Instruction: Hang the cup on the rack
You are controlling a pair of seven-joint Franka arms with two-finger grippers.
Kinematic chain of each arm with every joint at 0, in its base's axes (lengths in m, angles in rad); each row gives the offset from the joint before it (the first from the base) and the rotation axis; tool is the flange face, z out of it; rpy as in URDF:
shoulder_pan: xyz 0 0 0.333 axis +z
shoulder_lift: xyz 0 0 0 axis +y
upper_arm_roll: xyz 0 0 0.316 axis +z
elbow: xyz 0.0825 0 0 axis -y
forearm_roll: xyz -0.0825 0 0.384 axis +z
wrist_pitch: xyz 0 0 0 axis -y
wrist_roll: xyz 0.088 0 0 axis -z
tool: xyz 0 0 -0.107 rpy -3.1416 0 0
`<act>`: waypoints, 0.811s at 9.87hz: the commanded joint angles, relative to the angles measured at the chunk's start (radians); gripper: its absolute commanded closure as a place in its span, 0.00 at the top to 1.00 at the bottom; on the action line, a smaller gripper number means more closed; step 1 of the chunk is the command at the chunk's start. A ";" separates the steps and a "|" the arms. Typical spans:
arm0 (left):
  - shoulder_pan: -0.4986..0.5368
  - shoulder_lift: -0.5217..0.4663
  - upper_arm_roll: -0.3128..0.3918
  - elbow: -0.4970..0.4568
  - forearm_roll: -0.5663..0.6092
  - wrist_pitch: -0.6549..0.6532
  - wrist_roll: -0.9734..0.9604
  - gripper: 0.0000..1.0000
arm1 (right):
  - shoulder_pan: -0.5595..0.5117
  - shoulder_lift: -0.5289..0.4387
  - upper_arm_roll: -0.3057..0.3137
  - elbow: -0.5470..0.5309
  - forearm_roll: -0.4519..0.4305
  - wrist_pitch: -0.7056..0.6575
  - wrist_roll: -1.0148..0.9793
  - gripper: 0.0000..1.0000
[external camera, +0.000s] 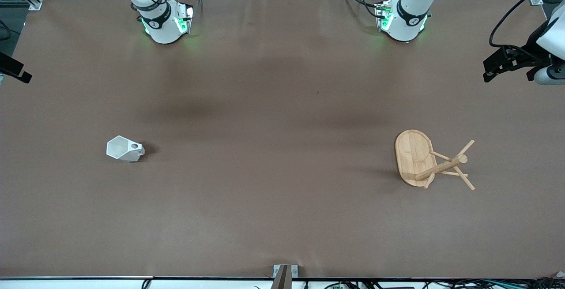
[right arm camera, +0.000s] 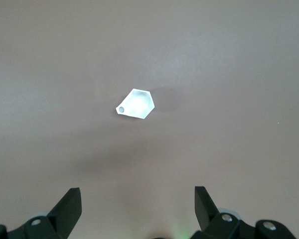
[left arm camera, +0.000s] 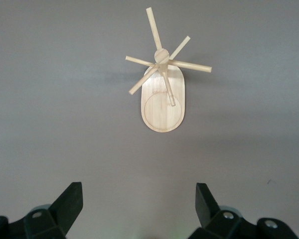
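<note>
The white faceted cup (external camera: pixel 125 149) sits on the brown table toward the right arm's end. Its blocky handle with the round hole points toward the table's middle. In the right wrist view the cup (right arm camera: pixel 135 104) lies well ahead of my right gripper (right arm camera: pixel 138 195), which hangs open and empty high over the table. The bamboo rack (external camera: pixel 412 156) stands toward the left arm's end, its post and thin pegs rising from the oval base. My left gripper (left arm camera: pixel 139 191) is open, empty and high above the table, with the rack (left arm camera: pixel 162 107) ahead of it. Both grippers show at the edges of the front view.
Both arm bases (external camera: pixel 163 24) (external camera: pixel 404 20) stand at the table's edge farthest from the front camera. My black left gripper juts in over the left arm's end of the table, and my right one (external camera: pixel 13 70) at the right arm's end. A metal bracket (external camera: pixel 284 275) sits at the nearest edge.
</note>
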 commanded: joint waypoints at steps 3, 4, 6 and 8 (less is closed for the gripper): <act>0.003 0.018 0.000 -0.002 -0.019 -0.014 0.009 1.00 | 0.011 0.137 0.003 -0.079 -0.007 0.081 -0.090 1.00; 0.003 0.022 0.001 -0.002 -0.034 -0.014 0.009 1.00 | 0.002 0.171 0.003 -0.138 -0.007 0.163 -0.156 1.00; 0.003 0.024 0.001 -0.001 -0.037 -0.014 0.011 1.00 | -0.001 0.220 0.003 -0.269 -0.010 0.361 -0.291 1.00; 0.003 0.024 0.001 -0.002 -0.037 -0.014 0.011 1.00 | -0.014 0.276 0.003 -0.380 -0.010 0.586 -0.385 1.00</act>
